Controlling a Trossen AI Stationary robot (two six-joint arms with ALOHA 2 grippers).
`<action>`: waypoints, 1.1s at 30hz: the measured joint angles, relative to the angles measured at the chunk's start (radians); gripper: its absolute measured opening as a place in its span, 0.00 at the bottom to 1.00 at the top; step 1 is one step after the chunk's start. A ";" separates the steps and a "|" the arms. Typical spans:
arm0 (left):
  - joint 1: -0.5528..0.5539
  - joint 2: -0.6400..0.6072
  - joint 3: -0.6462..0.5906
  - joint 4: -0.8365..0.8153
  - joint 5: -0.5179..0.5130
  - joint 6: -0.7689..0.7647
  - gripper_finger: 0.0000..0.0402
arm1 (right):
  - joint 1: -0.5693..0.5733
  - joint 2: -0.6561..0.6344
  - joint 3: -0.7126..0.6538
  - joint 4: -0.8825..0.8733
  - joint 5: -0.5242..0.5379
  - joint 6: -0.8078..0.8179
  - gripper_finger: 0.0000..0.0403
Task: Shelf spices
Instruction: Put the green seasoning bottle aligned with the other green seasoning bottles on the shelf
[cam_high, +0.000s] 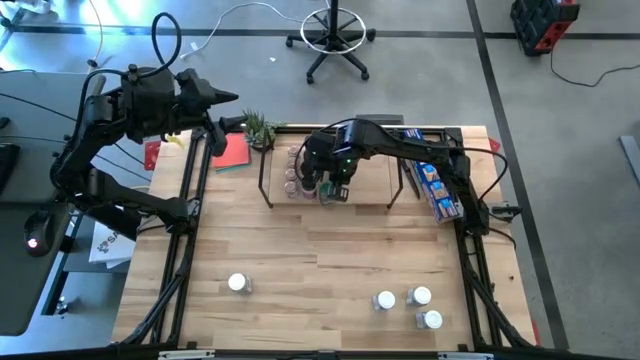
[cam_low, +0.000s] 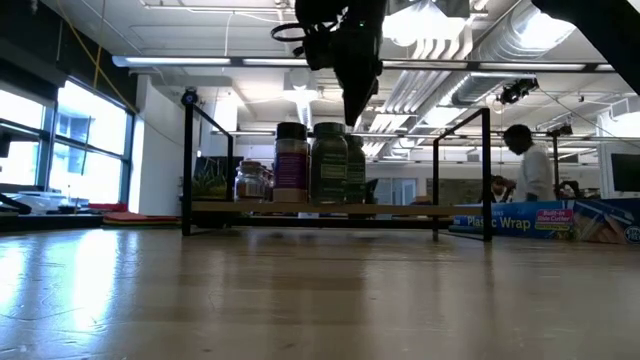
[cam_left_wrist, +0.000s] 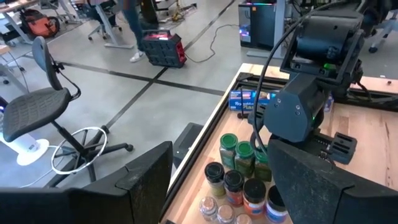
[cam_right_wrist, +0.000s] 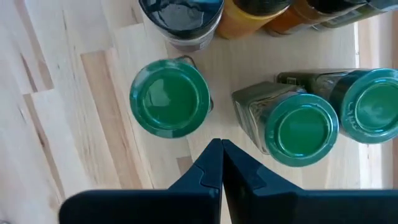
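Observation:
The light-wood shelf (cam_high: 375, 180) stands at the table's far middle on black legs. Several spice jars (cam_high: 300, 175) stand upright on the left part of its board. My right gripper (cam_right_wrist: 221, 163) is shut and points straight down above the board. It hovers among three green-lidded jars (cam_right_wrist: 170, 96) (cam_right_wrist: 301, 129) (cam_right_wrist: 373, 106), its tip (cam_low: 352, 118) about level with the lids and touching nothing. White-lidded jars stand near the front edge: one at left (cam_high: 239, 284), three at right (cam_high: 420, 296). My left gripper (cam_high: 225, 98) is raised at the far left, open and empty.
A long blue packet (cam_high: 435, 180) lies along the shelf's right end. A small green plant (cam_high: 260, 128) and a red flat square (cam_high: 232, 153) sit at the shelf's far left. The middle of the table (cam_high: 330, 250) is bare wood. A person (cam_low: 525, 160) is in the room behind.

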 joint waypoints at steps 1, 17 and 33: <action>0.000 0.000 0.000 0.000 0.000 0.000 0.64 | 0.001 -0.001 0.004 0.002 -0.003 0.002 0.00; 0.000 0.000 0.000 0.001 -0.005 0.000 0.64 | 0.007 -0.002 0.014 0.155 -0.186 -0.007 0.00; 0.000 0.000 0.000 0.001 -0.006 0.000 0.64 | 0.004 -0.013 -0.099 0.167 -0.133 0.088 0.00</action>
